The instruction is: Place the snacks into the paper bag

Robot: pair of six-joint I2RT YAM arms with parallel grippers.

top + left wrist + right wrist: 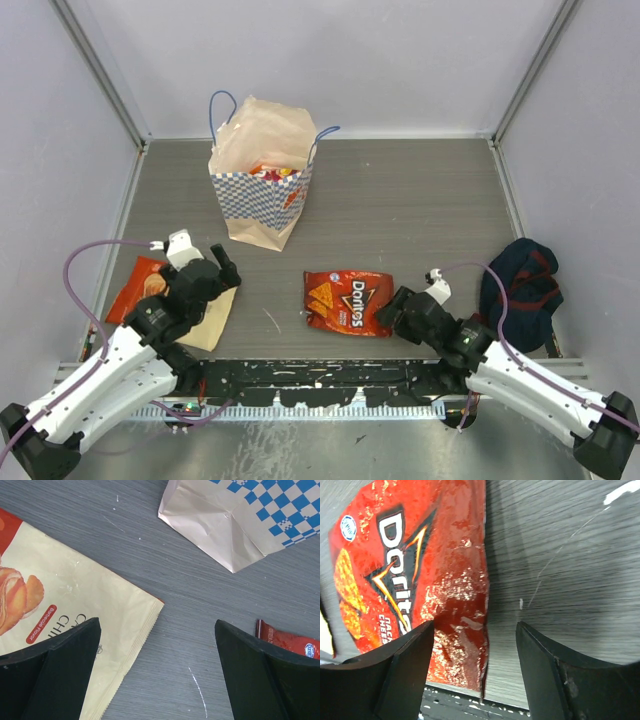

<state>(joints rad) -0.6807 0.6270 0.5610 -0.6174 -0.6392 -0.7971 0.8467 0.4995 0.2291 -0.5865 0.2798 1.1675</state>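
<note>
Right gripper (pixel 474 627) has its jaws parted a fair way with nothing in them. They straddle the right edge of the Doritos bag (pixel 395 565), one finger over the foil, the other over bare table (pixel 570 555). Left gripper (pixel 157 625) is wide open and empty, hanging over the corner of a cream chip packet (pixel 75 590).

So I'd call this the pick-up step for the Doritos. The next move is dropping onto that edge and pinching, which looks fiddly since it lies flat and slick.

The paper bag (pixel 262 185) stands at the back, mouth open, some packets (pixel 275 172) inside, well apart from the Doritos. It's open table in between, so the carry looks free. The rim and cord handles (pixel 222 105) could snag. Cloth bag (pixel 520 280) sits off right.
</note>
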